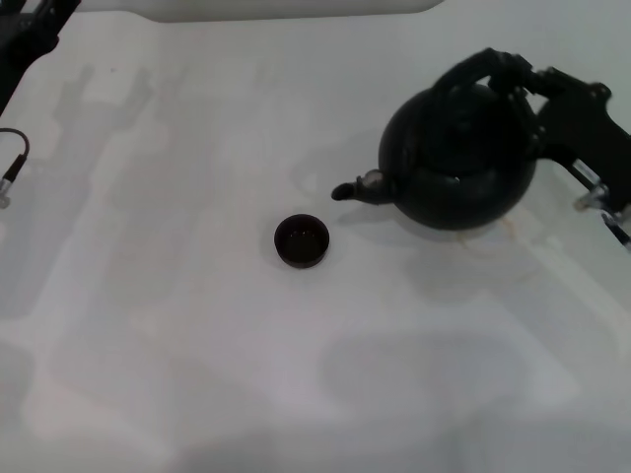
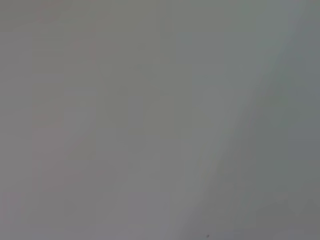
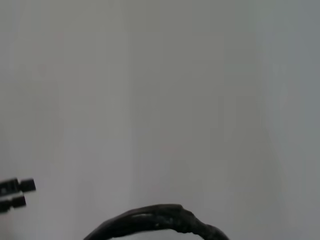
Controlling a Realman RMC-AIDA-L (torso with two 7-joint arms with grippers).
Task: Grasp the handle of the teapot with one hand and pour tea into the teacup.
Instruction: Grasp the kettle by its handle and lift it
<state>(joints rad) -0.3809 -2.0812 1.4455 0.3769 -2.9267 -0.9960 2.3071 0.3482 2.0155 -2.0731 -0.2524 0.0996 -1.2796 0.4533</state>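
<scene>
One heavy, glossy teapot (image 1: pixel 460 163): my right hand (image 1: pixel 515 79) sits at its ribbed handle (image 1: pixel 471 67), grip closed; teacup (image 1: pixel 302 240) near the spout.

No readable text, labels or numbers anywhere.

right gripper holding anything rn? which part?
The right gripper is at the top of the teapot's arched handle; its grip is closed. The left gripper is parked, far left.

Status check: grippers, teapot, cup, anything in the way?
Right gripper at the handle. Left arm parked far left. Teapot upright, spout toward the cup, apart. Nothing between.
</scene>
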